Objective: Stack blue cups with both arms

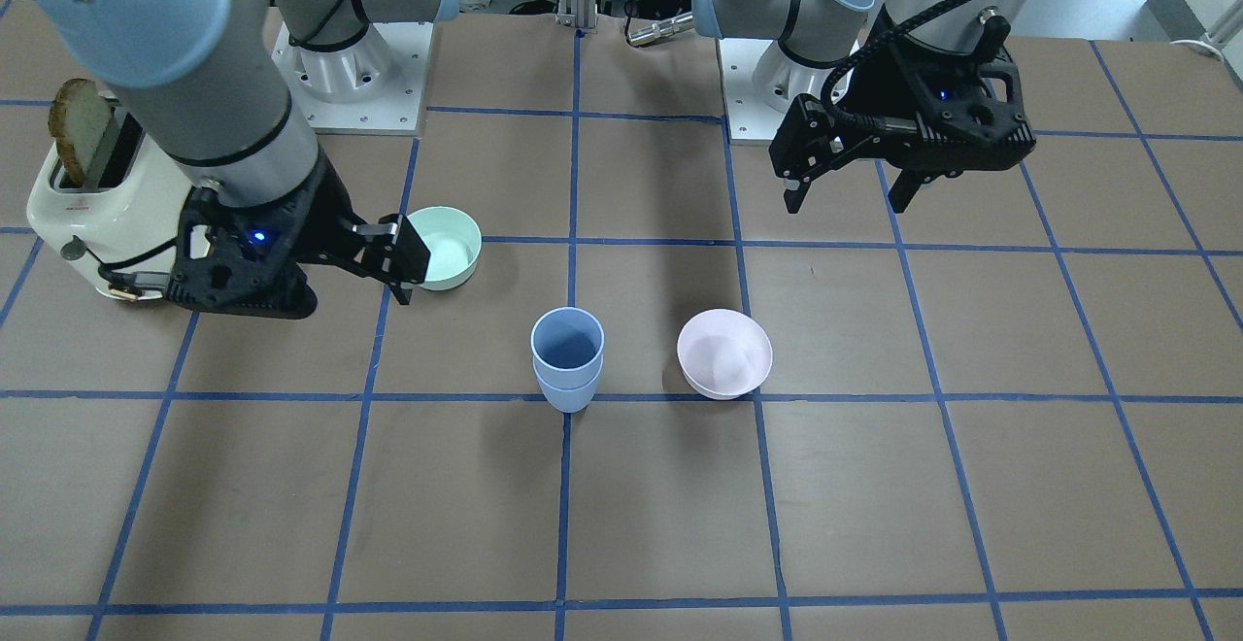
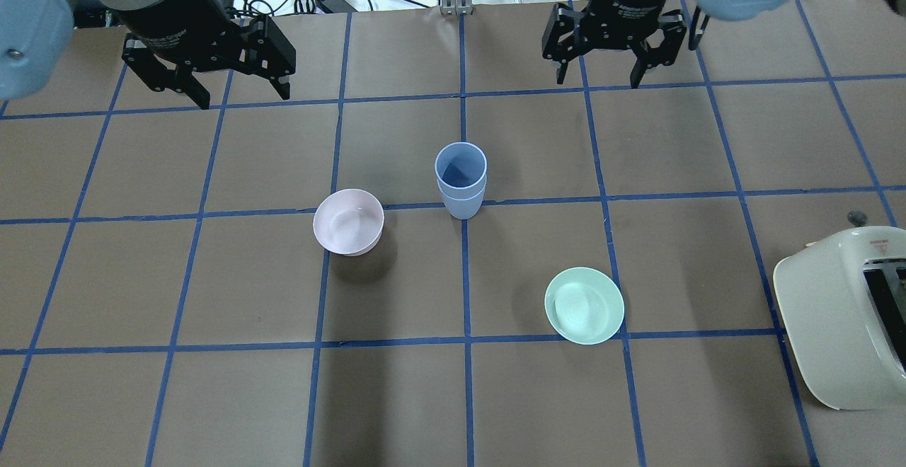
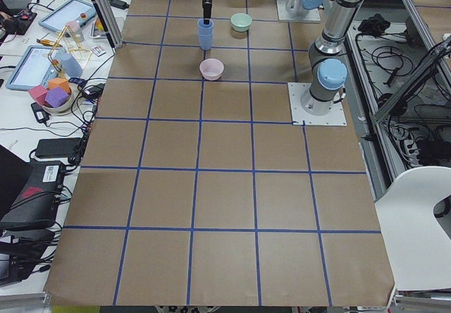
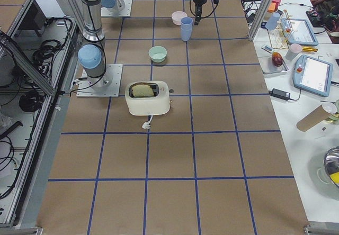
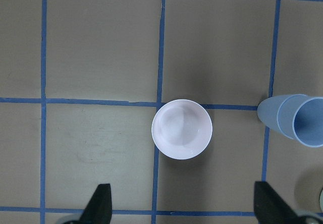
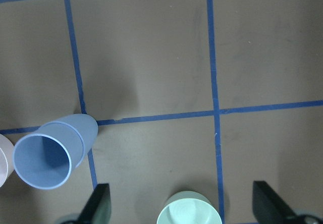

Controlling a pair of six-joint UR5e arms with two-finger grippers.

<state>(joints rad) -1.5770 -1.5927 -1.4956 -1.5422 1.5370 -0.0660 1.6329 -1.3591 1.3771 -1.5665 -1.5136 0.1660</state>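
The two blue cups [image 1: 567, 357] stand nested, one inside the other, upright on a tape line at the table's middle; they also show in the overhead view [image 2: 461, 180], the left wrist view [image 5: 298, 120] and the right wrist view [image 6: 50, 153]. My left gripper [image 2: 244, 97] is open and empty, raised above the table off to the cups' far left. My right gripper [image 2: 597, 81] is open and empty, raised off to their far right. In the front view the left gripper [image 1: 845, 196] is on the right and the right gripper [image 1: 403, 267] on the left.
A pale pink bowl [image 2: 348, 221] sits left of the cups. A mint-green bowl [image 2: 584, 305] sits nearer the robot on the right. A cream toaster [image 2: 842, 325] with a bread slice [image 1: 78, 126] stands at the right edge. Blue tape lines grid the brown table.
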